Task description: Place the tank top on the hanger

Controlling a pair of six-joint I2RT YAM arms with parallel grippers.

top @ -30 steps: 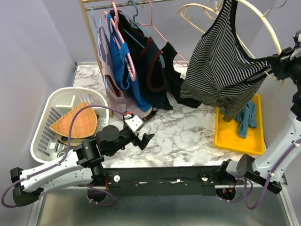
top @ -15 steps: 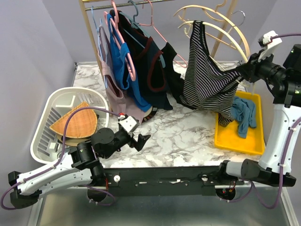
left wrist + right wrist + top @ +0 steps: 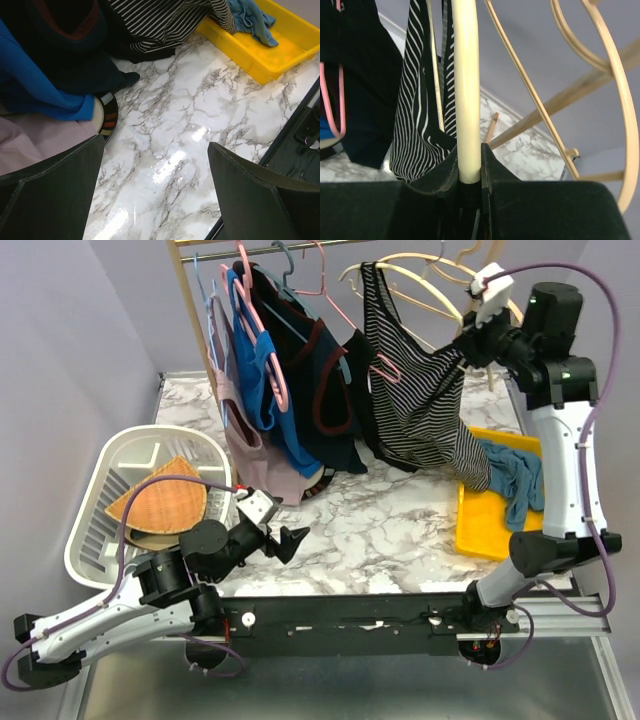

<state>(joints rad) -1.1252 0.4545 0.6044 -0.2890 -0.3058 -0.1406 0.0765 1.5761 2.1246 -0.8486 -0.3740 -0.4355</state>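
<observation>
Worktop of white marble pattern [image 3: 400, 530] carries a yellow plastic tray [image 3: 465, 525] at its right side, and the rest is placed from that tray.

Above and to the left of the tray hangs the small tank top of thin black-and-white stripes [image 3: 410, 405]. Its hem trails down to the tray's back-left part, beside a teal-blue cloth [image 3: 520, 485] lying in the tray. High above the tray is the large pale cream wooden hanger [image 3: 466, 90], a thin curved arch.

By my reading the task is partly done. One black strap rises to the hanger's end farthest from the tray and seems to be looped over it. The other shoulder is gathered at the nearer end, where the hanger is gripped. What seems left is to seat that second strap on the arch and hang the hanger up.

The right fingers [image 3: 490, 167], well above the tray, are clamped on the cream bar of the hanger. In the right wrist view the striped cloth lies just beside the bar and reaches down to one finger. Whether cloth is pinched along with the wood, I cannot tell.

The left fingers [image 3: 50, 195] stand wide apart with nothing between them, some way above bare worktop well to the left of the tray and away from the tank top.
</observation>
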